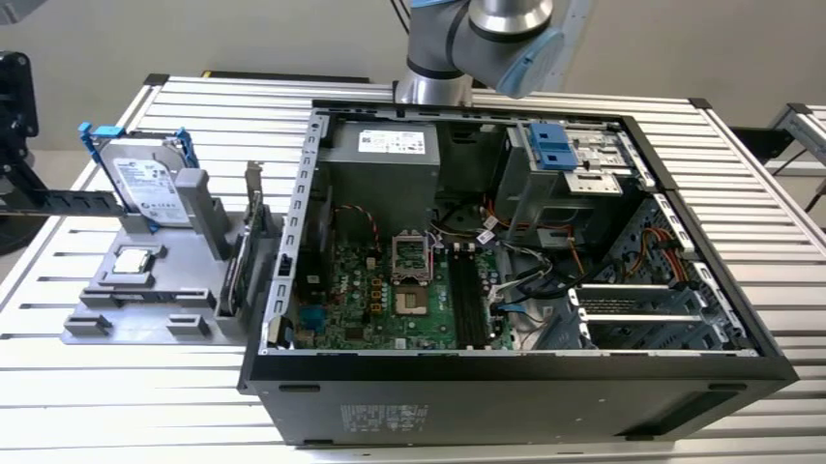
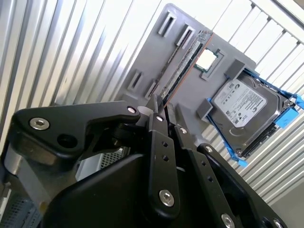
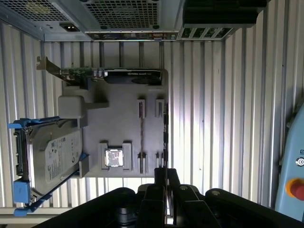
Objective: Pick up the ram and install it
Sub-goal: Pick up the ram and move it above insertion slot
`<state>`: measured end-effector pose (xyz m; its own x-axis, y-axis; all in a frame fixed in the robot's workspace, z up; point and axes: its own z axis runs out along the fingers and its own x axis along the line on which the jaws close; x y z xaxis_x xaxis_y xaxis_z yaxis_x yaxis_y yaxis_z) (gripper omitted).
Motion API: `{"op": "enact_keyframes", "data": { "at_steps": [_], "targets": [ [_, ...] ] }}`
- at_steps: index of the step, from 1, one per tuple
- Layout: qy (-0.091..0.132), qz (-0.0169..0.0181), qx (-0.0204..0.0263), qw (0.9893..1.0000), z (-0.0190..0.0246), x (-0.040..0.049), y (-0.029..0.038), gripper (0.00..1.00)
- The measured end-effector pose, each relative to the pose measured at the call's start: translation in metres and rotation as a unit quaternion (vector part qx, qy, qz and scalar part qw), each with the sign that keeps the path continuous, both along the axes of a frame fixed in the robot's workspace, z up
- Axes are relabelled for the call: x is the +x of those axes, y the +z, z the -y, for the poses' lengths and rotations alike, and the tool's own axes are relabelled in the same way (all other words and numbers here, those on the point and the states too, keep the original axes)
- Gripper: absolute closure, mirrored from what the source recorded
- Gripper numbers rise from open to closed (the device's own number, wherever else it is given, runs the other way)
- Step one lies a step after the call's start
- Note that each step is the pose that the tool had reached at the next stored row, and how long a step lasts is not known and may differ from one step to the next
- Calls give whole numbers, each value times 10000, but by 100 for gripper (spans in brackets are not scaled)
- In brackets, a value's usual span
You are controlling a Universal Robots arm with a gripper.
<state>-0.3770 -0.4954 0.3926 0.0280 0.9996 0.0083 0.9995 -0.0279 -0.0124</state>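
Pick done, on the way to install imo: gripper [image 2: 166, 108] looks closed on the ram, hanging well clear of the grey holder [image 3: 118, 128]. ram [image 2: 182, 67] is held on edge in the jaws, out of its slot, straight ahead of the gripper and lined up with it in both wrist views. cpu [image 3: 114, 158] and hard drive [image 3: 50, 154] sit off to one side of that line. The install from here would need the jaws kept closed on that thin edge, with the expansion card [image 3: 128, 76] just past the ram's far end
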Motion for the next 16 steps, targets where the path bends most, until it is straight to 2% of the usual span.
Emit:
{"op": "enact_keyframes", "data": {
  "at_steps": [16],
  "targets": [
    [0, 0, -11, 10000, 0, 229, 0, 100]
  ]
}}
